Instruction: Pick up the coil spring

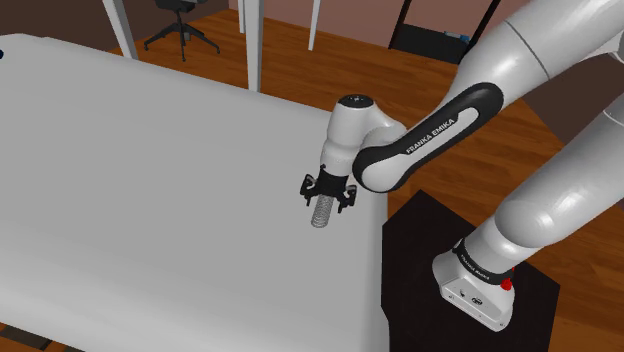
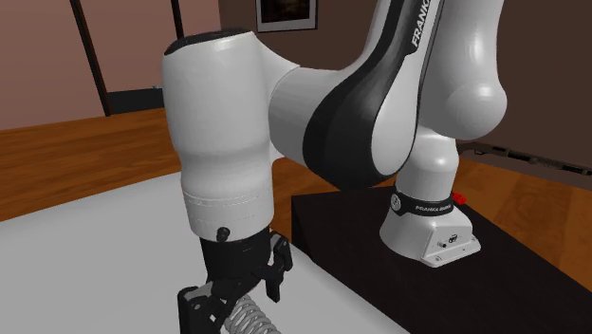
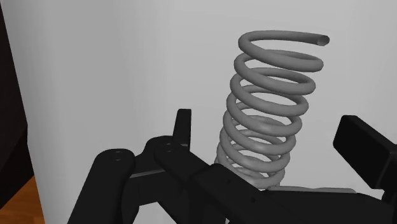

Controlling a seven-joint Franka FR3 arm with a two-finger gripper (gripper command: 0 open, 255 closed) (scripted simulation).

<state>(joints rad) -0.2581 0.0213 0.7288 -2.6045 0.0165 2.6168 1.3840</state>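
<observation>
The coil spring (image 3: 267, 108) is grey, with open coils and a cut wire end at its far tip. It rises from between the fingers of my gripper (image 3: 264, 143) and leans a little. The fingers stand apart: the thin left finger (image 3: 184, 127) and the blocky right finger (image 3: 366, 149) each show a strip of white table between themselves and the coils. In the shoulder view the spring (image 1: 320, 213) sticks out below the gripper (image 1: 328, 196) over the white table (image 1: 150, 200). I cannot tell whether its lower end rests on the table. The spring (image 2: 249, 315) slants out under the gripper (image 2: 237, 299).
The table's edge (image 1: 385, 270) runs close beside the gripper, with the black stand (image 1: 430, 260) just past it. Wood floor, white posts and an office chair (image 1: 180, 25) lie beyond the table's far side. The wide table top stretches toward the shoulder view's left.
</observation>
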